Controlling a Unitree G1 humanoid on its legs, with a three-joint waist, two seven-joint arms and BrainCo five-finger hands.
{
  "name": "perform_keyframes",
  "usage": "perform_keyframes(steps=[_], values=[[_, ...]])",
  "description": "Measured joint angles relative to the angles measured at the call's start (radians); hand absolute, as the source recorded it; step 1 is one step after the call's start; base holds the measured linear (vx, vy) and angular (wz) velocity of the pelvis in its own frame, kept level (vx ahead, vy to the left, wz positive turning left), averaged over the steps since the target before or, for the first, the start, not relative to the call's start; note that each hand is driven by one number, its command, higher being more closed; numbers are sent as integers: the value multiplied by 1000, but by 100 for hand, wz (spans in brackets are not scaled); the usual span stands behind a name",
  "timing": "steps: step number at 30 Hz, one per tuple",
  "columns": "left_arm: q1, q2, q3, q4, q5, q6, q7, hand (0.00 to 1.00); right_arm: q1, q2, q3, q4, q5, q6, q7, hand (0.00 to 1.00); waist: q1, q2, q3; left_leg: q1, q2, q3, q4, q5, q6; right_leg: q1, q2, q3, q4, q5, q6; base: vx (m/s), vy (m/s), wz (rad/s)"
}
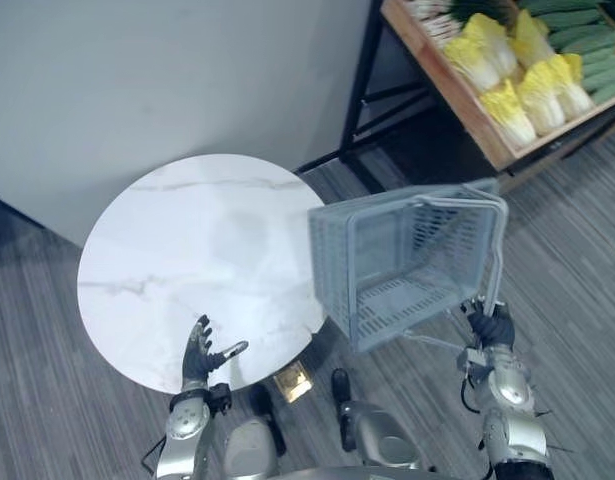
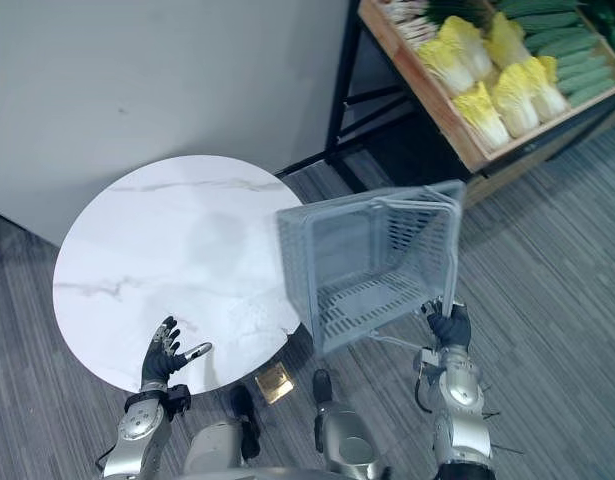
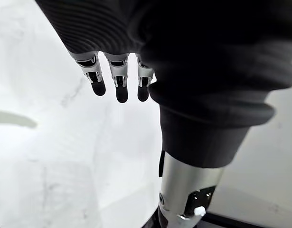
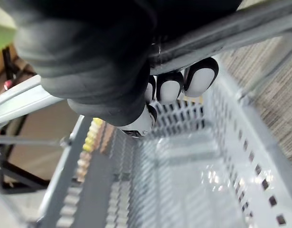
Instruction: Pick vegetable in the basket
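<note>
Nearest, left hand [image 1: 199, 355] is hovering over the near edge of the round white marble table [image 1: 167, 250], fingers straight and spread, thumb sticking out to the side, holding nothing

Right hand [image 1: 492, 327] is gripping the wire handle [image 1: 500, 250] of the grey plastic basket [image 1: 332, 260]; right wrist view is showing its fingers [image 4: 199, 78] curling round the handle bar

Basket is hanging tilted, with its open side turned up toward the head camera, and is showing as empty inside; it is overlapping the table's right edge, cannot tell if touching

Farther back at the right, a wooden crate [image 1: 457, 100] on a black stand is holding the vegetables: yellow-white cabbages [image 1: 507, 110] lying in two rows, green cucumbers [image 1: 592, 40] lying behind them, all well apart from the basket
</note>
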Motion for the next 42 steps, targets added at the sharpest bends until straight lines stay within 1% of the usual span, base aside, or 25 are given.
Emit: perform_keyframes(steps=[1,2,4,7,8,9,10,11,12,14,16,19,20,23,27,29,30,32,34,35,37,38,40,41,42], values=[[13,-4,7,-3,0,2,0,0,16,4,-4,-7,0,-6,10,100,3,3,-10,-4,-10,-5,1,5,5,30,-33,-12,58,-26,26,-93,-45,25],[33,-5,8,-17,0,2,2,0,24,9,-8,-7,4,-8,11,100,14,-21,-35,-21,-24,-8,10,16,5,81,-58,-12,69,-46,39,-108,-75,20],[49,-4,11,-33,0,2,2,0,29,30,-26,-4,7,-7,0,100,25,-23,-44,-65,-25,-18,34,42,-9,122,-62,-14,-36,-85,51,-161,-123,9],[87,-61,37,-57,-6,2,2,0,27,21,-46,2,2,-7,-14,100,50,24,-53,-161,-1,-9,41,91,-25,164,-17,-64,-309,-91,12,-172,-108,-22],[98,-93,37,-67,-21,4,2,0,26,16,-73,19,7,-7,-19,100,48,66,-33,-170,32,-31,44,113,-40,177,21,-69,-341,-55,-2,-206,-108,-12],[109,-100,37,-78,-22,3,3,0,25,15,-80,35,10,-7,-24,100,44,71,-31,-170,41,-38,44,122,-50,176,33,-66,-343,-52,-7,-247,-112,-1],[121,-102,36,-88,-22,2,4,0,25,14,-90,63,23,-7,-36,100,39,76,-30,-169,56,-79,39,163,-84,165,50,-66,-329,-47,-21,-257,-146,-7],[124,-102,35,-101,-22,2,5,0,28,15,-102,72,39,-7,-50,100,37,70,-31,-165,49,-146,1,222,-151,149,42,-67,-324,-44,-42,-250,-142,-3],[123,-105,34,-105,-22,2,4,0,29,16,-110,73,43,-7,-53,100,36,70,-30,-166,48,-173,16,208,-146,137,40,-67,-317,-40,-53,-218,-108,-18],[145,-111,34,-149,-21,2,3,0,30,32,-114,47,46,-7,-52,100,36,61,-26,-136,46,-205,211,25,-126,102,34,-20,-282,-26,-68,-173,-60,-50],[174,-119,34,-191,-21,-1,2,0,33,50,-105,12,50,-8,-53,100,36,66,-29,-69,48,-221,272,-73,-127,84,46,30,-258,-18,-69,-118,20,-74],[179,-127,1,-207,-22,-15,4,0,55,61,-105,-50,50,-22,-56,100,24,90,-50,23,46,-239,206,-187,-101,42,84,85,-255,-1,-55,-177,125,-65],[169,-123,-17,-204,-21,-15,3,0,59,73,-123,-49,53,-36,-57,100,6,96,-63,46,40,-230,135,-200,-124,26,84,91,-255,-6,-46,-155,141,-35],[144,-114,-54,-196,-9,-16,5,0,91,100,-157,-49,82,-42,-77,100,4,60,-82,55,12,-185,107,-193,-122,2,68,131,-274,26,-17,-73,118,-52],[116,-96,-83,-191,33,-15,20,0,82,116,-146,-38,95,-42,-95,100,-10,54,-85,86,10,-52,138,-201,-112,-21,83,251,-300,93,2,4,120,-102],[87,-85,-77,-192,49,-15,37,0,17,114,-132,15,96,-43,-96,100,-15,57,-84,98,36,37,124,-220,-109,-54,80,162,-363,130,-54,-43,63,-167],[64,-79,-76,-186,55,-15,47,0,-25,103,-129,71,96,-43,-98,100,-18,63,-79,117,44,109,111,-224,-109,-62,42,0,-377,133,-112,-15,58,-172],[50,-64,-73,-175,59,-16,50,0,-57,99,-95,133,96,-42,-99,100,-15,67,-78,187,64,240,80,-230,-115,-60,-44,-300,-353,124,-131,34,46,-191],[37,-51,-72,-155,59,-15,49,0,-57,97,-54,143,90,-41,-94,100,-18,67,-78,234,65,306,61,-233,-120,-59,-77,-423,-323,133,-119,101,-100,-170],[30,-44,-74,-132,59,-14,45,0,-57,93,-30,155,77,-41,-89,100,-23,66,-79,240,83,310,89,-233,-121,-73,-57,-392,-321,154,-90,188,-212,-145],[11,-48,-75,-95,60,-8,42,0,-51,86,-23,169,74,-32,-76,100,-24,76,-79,219,140,285,244,-232,-119,-69,-16,-344,-318,145,-93,276,-270,-112],[13,-60,-79,-90,60,-8,39,0,-47,79,-14,169,73,-22,-73,100,-25,93,-73,171,210,220,433,-210,-83,-42,24,-312,-321,129,-110,291,-216,-104],[16,-81,-88,-74,61,-7,22,0,-34,53,18,169,71,-18,-73,100,-14,112,-62,78,266,55,715,-118,-11,32,71,-249,-338,99,-129,344,-100,-104],[16,-89,-99,-70,60,-2,22,0,-36,40,37,169,68,-18,-72,100,-10,115,-60,-5,220,-68,844,-164,-55,76,78,-213,-349,80,-130,365,-26,-98],[13,-89,-105,-74,59,0,23,0,-37,37,39,169,65,-18,-72,100,-4,110,-57,-41,186,-107,873,-185,-59,96,74,-191,-354,69,-128,378,6,-93]])
